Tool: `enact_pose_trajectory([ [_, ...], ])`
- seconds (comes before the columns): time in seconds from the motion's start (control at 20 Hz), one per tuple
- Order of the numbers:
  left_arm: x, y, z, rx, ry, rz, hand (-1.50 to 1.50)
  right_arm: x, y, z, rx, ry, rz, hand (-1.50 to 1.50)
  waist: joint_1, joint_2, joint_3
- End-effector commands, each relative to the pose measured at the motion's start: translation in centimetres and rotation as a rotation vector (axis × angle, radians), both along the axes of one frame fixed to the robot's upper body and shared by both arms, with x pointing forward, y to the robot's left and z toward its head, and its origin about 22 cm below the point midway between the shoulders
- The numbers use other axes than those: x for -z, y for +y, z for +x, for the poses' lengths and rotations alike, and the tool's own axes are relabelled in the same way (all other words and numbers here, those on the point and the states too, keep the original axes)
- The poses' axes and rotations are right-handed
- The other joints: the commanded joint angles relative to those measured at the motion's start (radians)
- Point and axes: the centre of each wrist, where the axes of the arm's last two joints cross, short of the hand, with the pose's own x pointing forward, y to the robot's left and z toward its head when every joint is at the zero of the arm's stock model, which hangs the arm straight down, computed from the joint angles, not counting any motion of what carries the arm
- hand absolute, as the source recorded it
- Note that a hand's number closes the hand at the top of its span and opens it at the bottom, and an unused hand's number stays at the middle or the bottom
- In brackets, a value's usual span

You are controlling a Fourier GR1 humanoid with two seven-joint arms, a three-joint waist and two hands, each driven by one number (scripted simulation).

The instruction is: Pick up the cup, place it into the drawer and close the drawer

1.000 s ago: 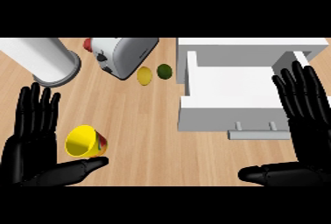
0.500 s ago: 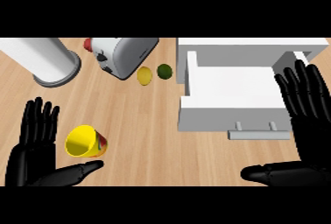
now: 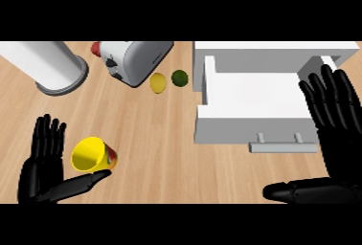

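Left hand open beside the upright cup

The yellow cup (image 3: 93,154) stands upright on the counter (image 3: 155,139) between the left hand (image 3: 44,165)'s straight fingers and thumb, ungrasped; closing carelessly could knock it over before it reaches the open drawer (image 3: 254,103), where the open right hand (image 3: 332,119) rests

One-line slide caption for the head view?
Open left hand beside the upright yellow cup; white drawer open.
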Motion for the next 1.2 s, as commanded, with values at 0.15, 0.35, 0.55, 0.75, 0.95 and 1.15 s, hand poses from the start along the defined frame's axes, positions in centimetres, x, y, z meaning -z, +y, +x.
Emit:
enact_pose_trajectory([
  [0.15,4.5,0.6,-2.5,0.018,0.025,-0.01,-1.5,0.3,-0.1,1.2,-0.002,0.002,-0.007,-1.5,0.003,0.0,0.0],
  [0.35,5.9,1.6,-0.4,-0.002,0.045,0.0,-1.5,0.3,-0.2,1.8,-0.021,0.012,0.008,-1.5,0.001,0.001,0.0],
  [0.55,6.5,0.2,-0.3,-0.008,0.058,-0.02,-1.5,0.5,-1.5,1.0,-0.026,-0.021,-0.001,-1.5,0.0,0.0,0.0],
  [0.75,10.4,2.2,-0.7,-0.036,0.063,-0.035,-1.5,-1.7,-1.1,-0.7,-0.009,-0.008,0.004,-1.5,-0.006,0.0,-0.001],
  [0.95,9.7,2.3,-1.1,-0.026,0.059,-0.021,-1.5,0.2,-0.1,1.7,-0.01,0.015,-0.004,-1.5,0.001,0.0,0.0],
  [1.15,10.3,2.8,-0.3,-0.062,0.055,-0.015,-1.5,-2.5,-1.0,0.8,-0.023,0.005,-0.024,-1.5,-0.001,0.0,0.0],
])
